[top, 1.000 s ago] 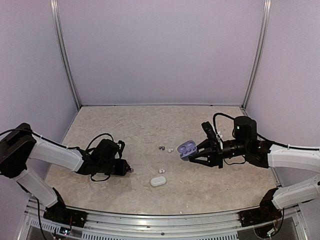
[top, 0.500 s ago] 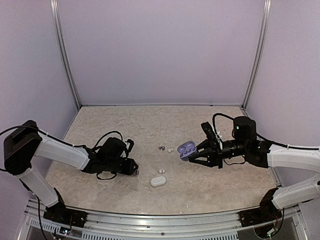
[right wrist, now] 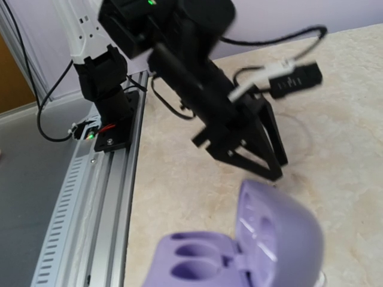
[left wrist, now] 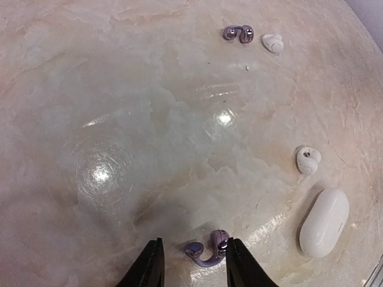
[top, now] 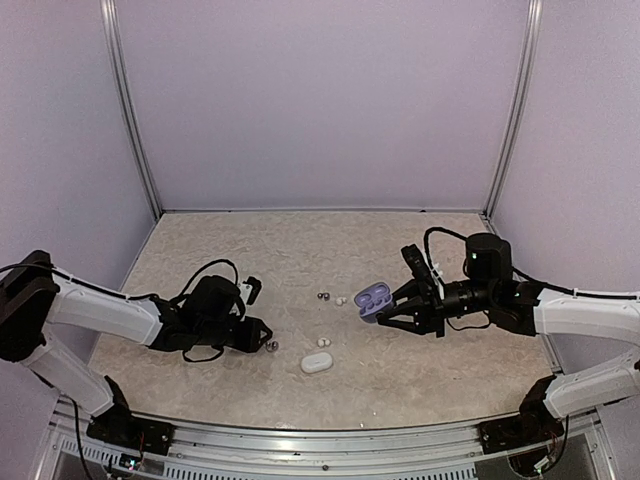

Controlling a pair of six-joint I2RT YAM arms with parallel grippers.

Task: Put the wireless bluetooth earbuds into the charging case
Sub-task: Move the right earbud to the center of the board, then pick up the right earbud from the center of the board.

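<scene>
Pulled back slightly, my left gripper (left wrist: 194, 244) gapes around 1 lilac bud (left wrist: 216, 245); right gripper (top: 392, 306) clamps the lilac case (top: 373, 298).

Two lilac earbuds (left wrist: 238, 33) (left wrist: 207, 249), two cream earbuds (left wrist: 273, 43) (left wrist: 308, 160), one white case (left wrist: 324, 222), one lilac case (top: 373, 299).

No text, brand or number seems legible on anything shown.

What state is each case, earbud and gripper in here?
Lilac pebble-shaped charging case: lid open, sockets empty, held by right gripper.
White pebble-shaped case: closed, lying on table.
Shiny lilac earbud: loose on table, between left gripper fingers.
Second lilac earbud: loose on table.
Two cream-white earbuds: loose on table.
Left gripper: open.
Right gripper: shut on lilac case.
</scene>
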